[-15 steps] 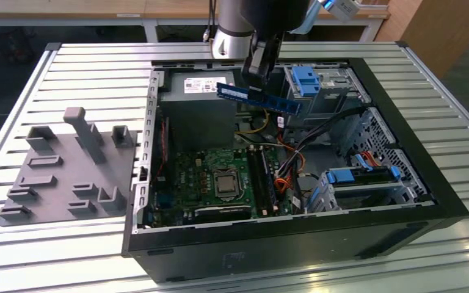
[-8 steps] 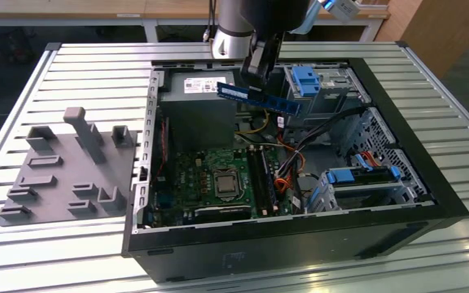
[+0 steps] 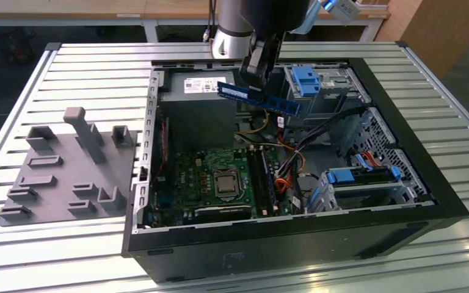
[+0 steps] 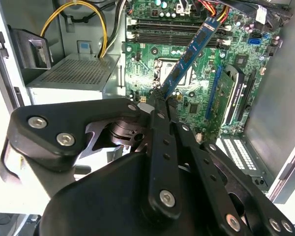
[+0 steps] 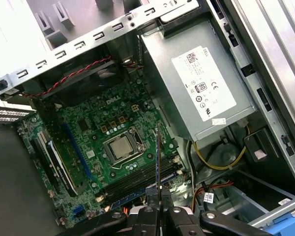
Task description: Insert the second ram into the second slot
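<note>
I judge this the carry step: my gripper (image 3: pixel 253 82), fingers closed tight on the middle of the second ram (image 3: pixel 261 98), holds it tilted above the open case (image 3: pixel 300 244), apart from the memory slots (image 3: pixel 261 174), so seating calls for alignment first

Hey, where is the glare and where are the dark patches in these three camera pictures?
Exterior view: bright streaks of glare on the slatted table. Second wrist view: the tool, shut on the second ram, is a dark mass against the well-lit motherboard. First wrist view: the table washes out white, and the case wall lies in shadow.
</note>
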Robot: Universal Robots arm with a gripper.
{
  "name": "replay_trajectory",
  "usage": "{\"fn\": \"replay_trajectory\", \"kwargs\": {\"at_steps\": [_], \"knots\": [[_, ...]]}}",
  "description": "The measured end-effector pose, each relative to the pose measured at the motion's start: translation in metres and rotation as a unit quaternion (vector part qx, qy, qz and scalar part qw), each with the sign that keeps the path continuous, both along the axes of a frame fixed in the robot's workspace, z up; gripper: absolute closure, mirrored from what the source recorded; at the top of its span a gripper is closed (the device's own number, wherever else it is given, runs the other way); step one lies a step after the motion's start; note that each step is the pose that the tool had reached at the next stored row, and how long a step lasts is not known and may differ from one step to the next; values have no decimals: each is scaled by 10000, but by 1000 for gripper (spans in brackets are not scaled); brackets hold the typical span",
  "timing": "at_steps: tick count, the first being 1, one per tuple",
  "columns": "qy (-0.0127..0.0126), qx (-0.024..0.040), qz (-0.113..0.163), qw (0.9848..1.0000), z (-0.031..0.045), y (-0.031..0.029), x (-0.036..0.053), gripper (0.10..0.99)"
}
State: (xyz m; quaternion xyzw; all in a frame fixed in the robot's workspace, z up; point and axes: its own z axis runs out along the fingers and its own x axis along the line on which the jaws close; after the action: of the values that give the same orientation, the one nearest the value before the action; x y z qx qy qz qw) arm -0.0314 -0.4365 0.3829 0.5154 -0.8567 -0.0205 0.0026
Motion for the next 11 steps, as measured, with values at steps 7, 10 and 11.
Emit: {"fn": "replay_trajectory", "kwargs": {"at_steps": [7, 10, 11], "knots": [[0, 0, -101, 9999, 0, 0, 0, 953], [0, 0, -212, 9998, 0, 0, 0, 953], [0, 0, -243, 9997, 0, 0, 0, 953]]}}
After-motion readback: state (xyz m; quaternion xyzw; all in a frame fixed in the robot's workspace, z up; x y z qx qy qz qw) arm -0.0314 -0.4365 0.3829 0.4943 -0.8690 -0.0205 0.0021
